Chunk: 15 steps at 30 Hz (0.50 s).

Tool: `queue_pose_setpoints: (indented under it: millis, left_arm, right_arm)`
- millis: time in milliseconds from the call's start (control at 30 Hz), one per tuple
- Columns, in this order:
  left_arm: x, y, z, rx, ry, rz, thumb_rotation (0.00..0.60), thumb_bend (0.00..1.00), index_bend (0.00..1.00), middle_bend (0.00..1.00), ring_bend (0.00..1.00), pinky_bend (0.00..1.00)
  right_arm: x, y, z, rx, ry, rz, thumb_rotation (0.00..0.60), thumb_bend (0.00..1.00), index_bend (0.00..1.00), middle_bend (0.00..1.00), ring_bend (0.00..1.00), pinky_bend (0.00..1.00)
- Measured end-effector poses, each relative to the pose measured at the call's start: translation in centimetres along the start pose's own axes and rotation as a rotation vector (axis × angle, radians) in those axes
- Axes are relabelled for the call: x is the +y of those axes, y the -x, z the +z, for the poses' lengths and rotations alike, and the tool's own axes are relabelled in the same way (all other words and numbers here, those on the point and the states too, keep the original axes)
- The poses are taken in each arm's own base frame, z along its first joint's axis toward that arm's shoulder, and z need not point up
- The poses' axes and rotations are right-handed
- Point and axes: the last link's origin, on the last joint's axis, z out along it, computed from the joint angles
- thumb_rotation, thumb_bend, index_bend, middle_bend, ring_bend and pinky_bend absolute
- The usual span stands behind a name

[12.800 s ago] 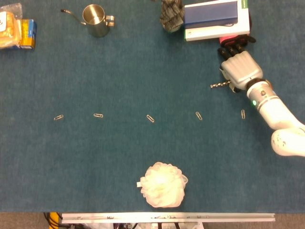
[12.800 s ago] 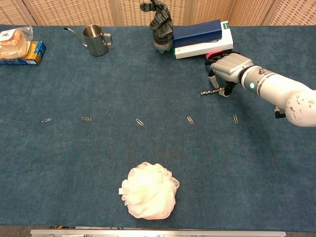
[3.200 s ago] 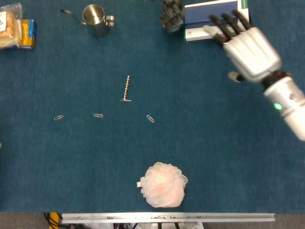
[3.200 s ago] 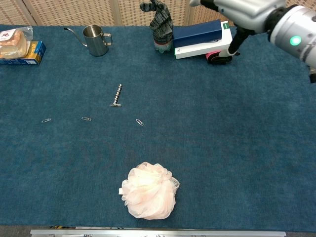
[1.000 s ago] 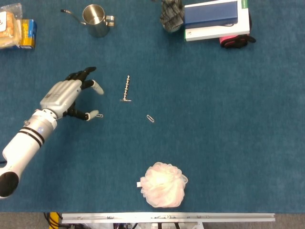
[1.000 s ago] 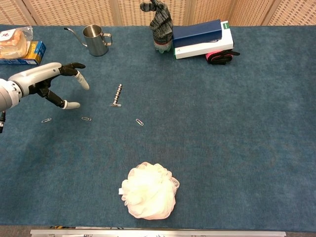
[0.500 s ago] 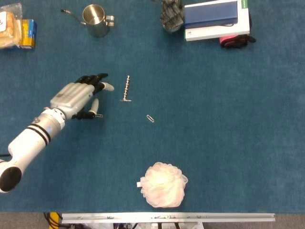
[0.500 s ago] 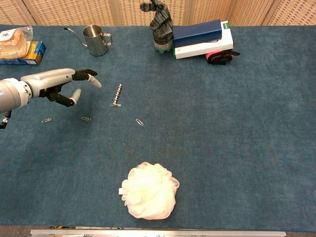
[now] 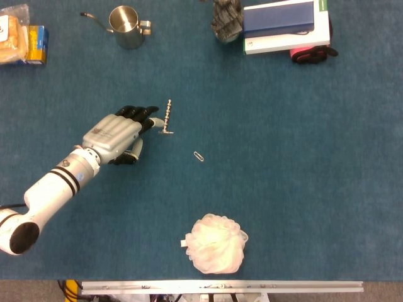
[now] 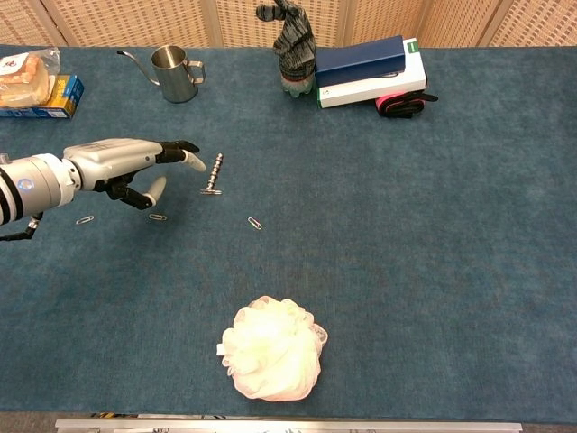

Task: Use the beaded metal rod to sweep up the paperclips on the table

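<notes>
Now the left hand reaches, fingers spread and empty, fingertips just short of the beaded metal rod. Best to pinch it at the crossbar end; paperclips lie just below the rod.

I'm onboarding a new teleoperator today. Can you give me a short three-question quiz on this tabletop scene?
1. True or false: the white robot left hand holds the beaded metal rod.
2. Which lies nearest the rod? A) the steel pitcher B) the silver paperclip right of the hand C) the white mesh bath pouf
3. Fill in: the chest view shows ___ paperclips on the blue table.

Key: 1 false, its fingers are spread just short of it. 2 B. 3 three.
</notes>
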Motion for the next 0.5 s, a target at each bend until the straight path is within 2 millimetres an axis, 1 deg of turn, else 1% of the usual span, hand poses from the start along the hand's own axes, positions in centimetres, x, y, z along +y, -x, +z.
queue_pose_setpoints:
  millis: [267, 500]
  left_arm:
    - [0.44, 0.42, 0.46, 0.024, 0.011, 0.145, 0.6, 0.8, 0.1, 0.0, 0.0, 0.0]
    - [0.85, 0.71, 0.97, 0.033, 0.006, 0.208, 0.6, 0.8, 0.09, 0.0, 0.0, 0.0]
  right_arm:
    - [0.39, 0.18, 0.1, -0.003, 0.017, -0.01, 0.6, 0.0, 0.12, 0.03, 0.0, 0.06]
    - [0.98, -0.12, -0.09, 0.012, 0.039, -0.01, 0.6, 0.0, 0.12, 0.04, 0.0, 0.06]
